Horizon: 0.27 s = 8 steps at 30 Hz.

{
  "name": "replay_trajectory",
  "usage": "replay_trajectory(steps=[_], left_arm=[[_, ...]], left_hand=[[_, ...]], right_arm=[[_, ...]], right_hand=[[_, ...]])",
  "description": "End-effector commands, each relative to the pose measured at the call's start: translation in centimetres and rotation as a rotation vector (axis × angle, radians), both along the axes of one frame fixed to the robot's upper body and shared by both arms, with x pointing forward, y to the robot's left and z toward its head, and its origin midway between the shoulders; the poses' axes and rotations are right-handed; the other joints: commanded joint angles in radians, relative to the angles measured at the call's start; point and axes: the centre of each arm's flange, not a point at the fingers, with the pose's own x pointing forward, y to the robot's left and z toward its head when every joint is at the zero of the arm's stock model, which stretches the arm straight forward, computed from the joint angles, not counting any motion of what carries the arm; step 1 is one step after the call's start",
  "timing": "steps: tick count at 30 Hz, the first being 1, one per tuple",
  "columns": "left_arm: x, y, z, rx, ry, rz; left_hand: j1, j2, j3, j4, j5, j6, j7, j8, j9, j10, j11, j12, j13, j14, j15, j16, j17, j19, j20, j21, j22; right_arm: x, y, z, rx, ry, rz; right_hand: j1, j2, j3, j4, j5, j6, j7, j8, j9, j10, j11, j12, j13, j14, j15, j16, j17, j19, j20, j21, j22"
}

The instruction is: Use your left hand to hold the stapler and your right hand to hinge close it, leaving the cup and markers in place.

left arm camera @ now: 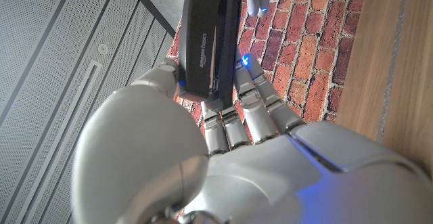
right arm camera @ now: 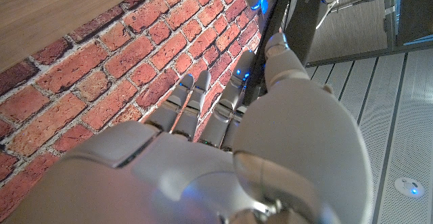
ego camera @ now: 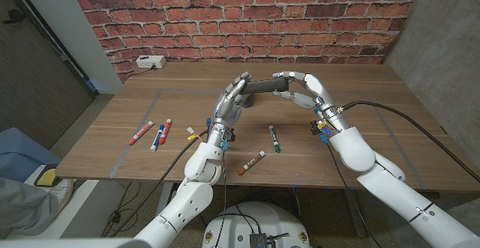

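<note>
**Both hands on a stapler held above the table**

While a red brick wall [ego camera: 247, 16] fills the background, a wide wooden table [ego camera: 375, 128] stretches across the head view with two white robot arms reaching in from the bottom corners. Left hand [ego camera: 231, 100] is raised over the middle of the table, fingers wrapped around one end of a dark stapler [ego camera: 264, 86], which sits lifted clear of the table surface and lies roughly level. In the left wrist view the stapler's black body rests between the thumb and the fingers. Right hand [ego camera: 304, 89] meets the stapler's other end from the robot's right, its fingers curved over the top of it and touching it; whether it truly grips or only presses cannot be told.

Loose markers lie on the table nearer the robot: two red-and-white ones [ego camera: 140, 132] and [ego camera: 166, 130] with a blue one [ego camera: 156, 137] to the left, a green one [ego camera: 274, 138] near the middle, and an orange one [ego camera: 252, 162] close to the front edge. A small white box [ego camera: 151, 62] sits at the far left edge by the wall.
</note>
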Motion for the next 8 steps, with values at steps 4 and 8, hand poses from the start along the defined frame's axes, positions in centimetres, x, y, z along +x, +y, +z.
replay_trajectory(steps=[4, 8], left_arm=[[-0.26, -0.16, -0.34, -0.004, 0.005, -0.001], [-0.27, -0.23, -0.45, -0.005, 0.006, 0.0]], left_hand=[[0.28, 0.269, 0.035, -0.023, 0.003, 0.007, 0.001, -0.008, 0.003, 0.005, 0.001, -0.004, 0.003, 0.102, -0.158, 0.005, 0.002, -0.003, -0.117, 0.013, -0.001], [0.279, 0.268, 0.036, -0.024, 0.004, 0.003, 0.001, -0.013, 0.003, 0.005, 0.002, -0.006, 0.001, 0.104, -0.158, 0.005, 0.001, -0.004, -0.117, 0.02, -0.003]], right_arm=[[0.02, 0.1, -0.15, -0.001, -0.001, 0.005], [0.01, -0.06, -0.3, -0.001, 0.003, 0.005]], right_hand=[[0.053, 0.064, 0.041, 0.041, 0.006, 0.074, -0.046, 0.002, 0.003, 0.0, -0.001, 0.006, 0.002, 0.008, -0.187, 0.002, 0.005, 0.007, 0.001, 0.006, 0.004], [0.054, 0.064, 0.041, 0.041, 0.006, 0.073, -0.047, 0.001, 0.003, -0.001, -0.001, 0.006, 0.002, 0.009, -0.188, 0.002, 0.006, 0.007, 0.001, 0.006, 0.004]])
